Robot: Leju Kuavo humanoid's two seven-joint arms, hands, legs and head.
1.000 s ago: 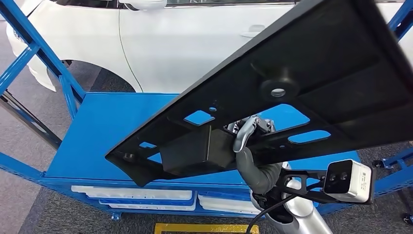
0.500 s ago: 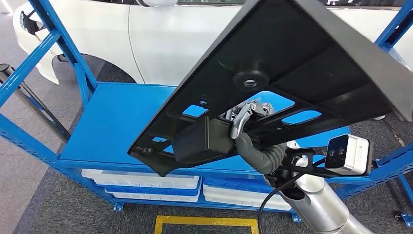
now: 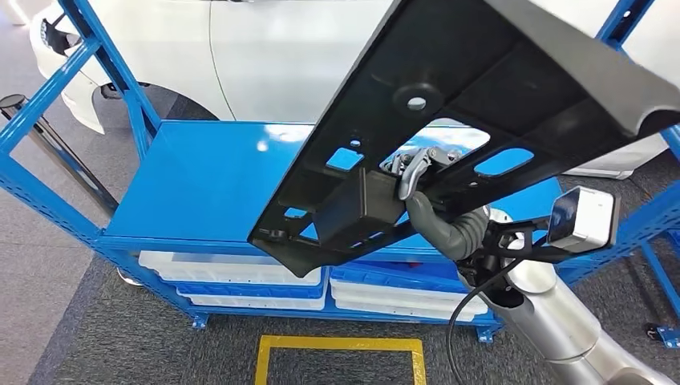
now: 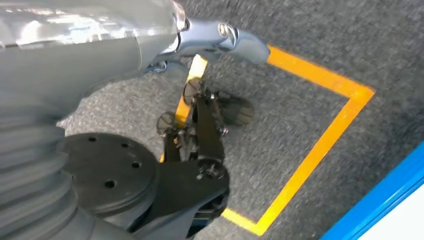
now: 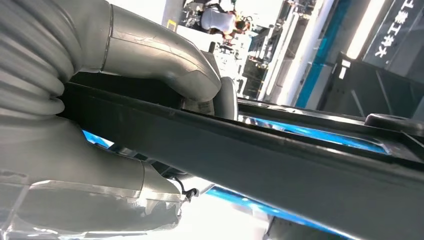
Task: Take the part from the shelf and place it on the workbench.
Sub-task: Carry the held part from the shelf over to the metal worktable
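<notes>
Large black panel part (image 3: 481,96) is gripped off-centre by right robot hand (image 3: 417,172), tilted above blue shelf (image 3: 200,184). Risk judged: leverage twists it loose.

Left robot hand (image 4: 200,125): empty.

A car-assembly workshop or factory floor: a white car body (image 3: 265,56), its door and wheel arch in view, stands just behind a blue-painted steel shelving rack (image 3: 204,184) with perforated uprights and diagonal braces. White plastic trays (image 3: 232,273) sit on the rack's lower tier. The floor is dark grey industrial carpet (image 3: 104,337), marked with a yellow taped rectangle (image 3: 339,353) in front of the rack, the kind used to mark a standing position. A large black moulded plastic automotive panel (image 3: 497,104), pierced with slots and mounting holes, is held above the shelf. The right wrist view shows bright overhead strip lighting (image 5: 361,30) and further blue-framed equipment.
</notes>
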